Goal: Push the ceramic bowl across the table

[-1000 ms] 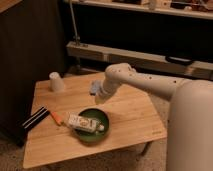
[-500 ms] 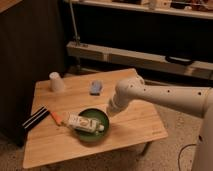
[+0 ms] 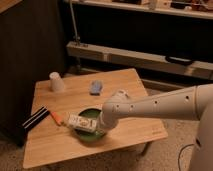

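Camera view, from above and in front of the table (image 3: 127, 82), whose long edges run left to right. Only one table leg shows, under the near right corner.

Hidden or unclear: the gripper (image 3: 104, 125) sits at the end of the pale arm (image 3: 160, 104), which reaches in from the right edge. It is low over the right side of the bowl (image 3: 86, 136), and the thick wrist covers most of it. It is closed, but whether it touches the rim cannot be told. The right part of the bowl is hidden behind the wrist. The arm's base is cut off by the right edge.

Counts:
- One dark green bowl.
- One white bottle (image 3: 81, 122), lying in the bowl.
- One upturned white cup (image 3: 56, 81), near the far left corner.
- One small blue-grey object (image 3: 95, 88), toward the far middle; its kind is unclear.
- One small orange object (image 3: 57, 118), just left of the bowl.
- One flat black object (image 3: 35, 119), at the left edge and overhanging it.

Position and axis: the bowl stands near the front edge, about midway along the table, with its opening upward. Being round, it has no long axis. The bottle in it lies roughly left to right, its left end over the rim.
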### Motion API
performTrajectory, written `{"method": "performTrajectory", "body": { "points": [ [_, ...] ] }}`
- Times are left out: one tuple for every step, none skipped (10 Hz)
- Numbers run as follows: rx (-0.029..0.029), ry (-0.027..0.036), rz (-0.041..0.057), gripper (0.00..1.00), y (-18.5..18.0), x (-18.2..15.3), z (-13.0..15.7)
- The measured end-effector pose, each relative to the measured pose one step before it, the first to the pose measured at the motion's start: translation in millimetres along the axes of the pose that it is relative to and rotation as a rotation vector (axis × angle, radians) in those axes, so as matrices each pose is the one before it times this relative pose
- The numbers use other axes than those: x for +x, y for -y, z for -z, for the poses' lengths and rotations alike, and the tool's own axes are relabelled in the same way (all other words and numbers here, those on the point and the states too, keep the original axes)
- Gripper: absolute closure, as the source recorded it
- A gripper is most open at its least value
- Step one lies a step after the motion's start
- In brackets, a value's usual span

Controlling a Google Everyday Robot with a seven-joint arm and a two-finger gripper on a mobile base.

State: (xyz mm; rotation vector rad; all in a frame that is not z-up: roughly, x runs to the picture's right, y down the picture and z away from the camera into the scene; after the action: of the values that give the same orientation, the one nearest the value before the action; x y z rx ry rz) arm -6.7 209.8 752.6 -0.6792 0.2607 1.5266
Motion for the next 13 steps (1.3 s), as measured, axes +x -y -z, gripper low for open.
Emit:
{"method": "performTrajectory", "body": {
  "points": [
    [-0.00075,0.01815,-0.0258,0.98,11.94,3.47,6.0],
    [0.00014,0.01404,-0.04386,0.98,18.21,3.26,7.35],
    [-0.00099,0.00156,-0.02983,0.98,14.87,1.07,3.36],
    [-0.00319,-0.01011,-0.01319,0.98,7.9,0.38,-2.54],
    [-0.00641,-0.01508,-0.00835,0.98,5.77,0.54,-10.42],
    [-0.00202,-0.0087,0.00023,0.98,2.84,-2.54,-12.23],
    [-0.00668,-0.01613,-0.0003,0.98,-1.9,-8.29,-20.57],
    [-0.00388,-0.00684,-0.00248,0.98,-1.11,-9.16,-9.16],
    [0.00044,-0.01154,-0.00378,0.98,1.37,-8.92,-8.37],
    [-0.00301,-0.00854,-0.00162,0.98,-1.53,-5.17,-5.06],
    [-0.00419,-0.00241,0.00032,0.98,-4.16,-3.49,-1.07],
    [-0.00019,-0.00179,0.00032,0.98,-1.06,-1.61,-0.46],
    [-0.00221,-0.00035,0.00176,0.98,-3.6,-4.25,0.43]
  ]
}}
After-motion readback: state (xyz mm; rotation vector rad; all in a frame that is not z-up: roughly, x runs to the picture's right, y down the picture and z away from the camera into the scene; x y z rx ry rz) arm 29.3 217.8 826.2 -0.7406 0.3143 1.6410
